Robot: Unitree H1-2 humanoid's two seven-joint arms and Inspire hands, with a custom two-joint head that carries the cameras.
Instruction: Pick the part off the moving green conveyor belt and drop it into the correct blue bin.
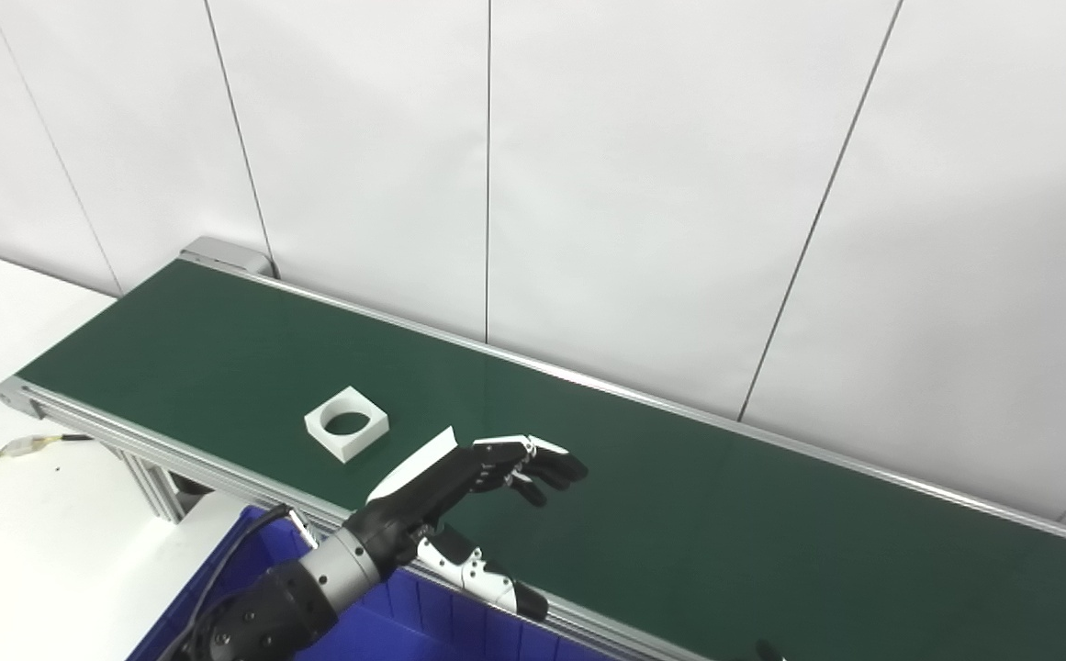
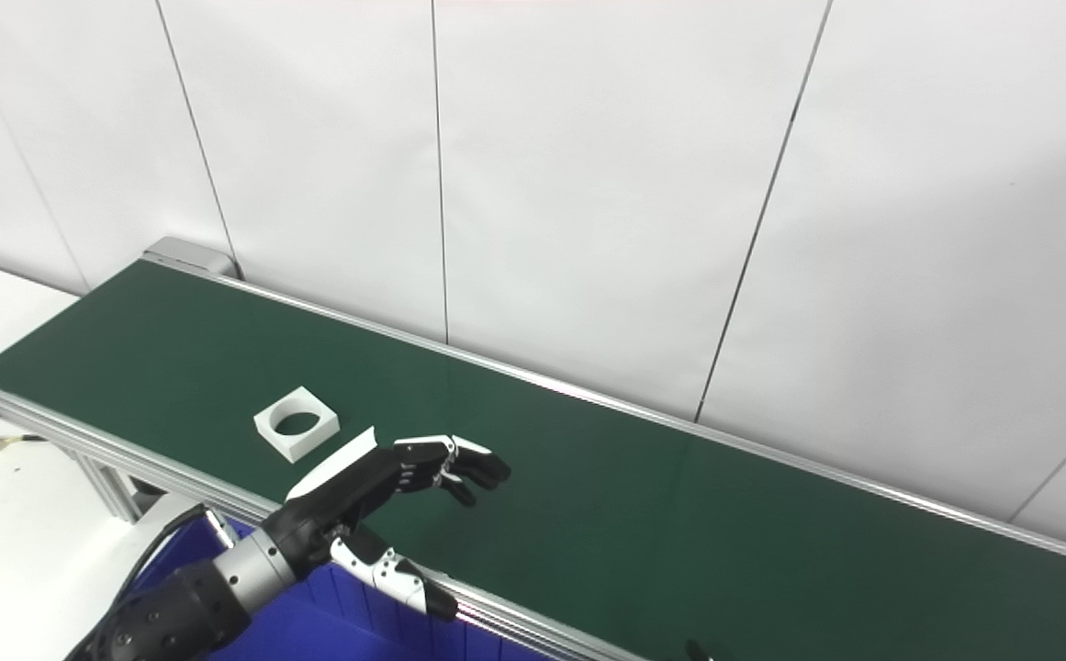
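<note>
A white square part with a round hole (image 1: 346,423) lies flat on the green conveyor belt (image 1: 679,496), toward its left end. It also shows in the right eye view (image 2: 297,423). My left hand (image 1: 468,487) hovers over the belt's near edge, just right of the part and apart from it. Its fingers are spread and curled a little, its thumb points down toward the belt rail, and it holds nothing. A blue bin (image 1: 386,633) sits below the belt's near edge under my left forearm. Only a fingertip of my right hand is in view, at the bottom edge.
The belt runs diagonally from upper left to lower right with aluminium side rails (image 1: 220,473). A white table (image 1: 28,542) with a cable (image 1: 18,448) lies at the left. A white panelled wall stands behind the belt.
</note>
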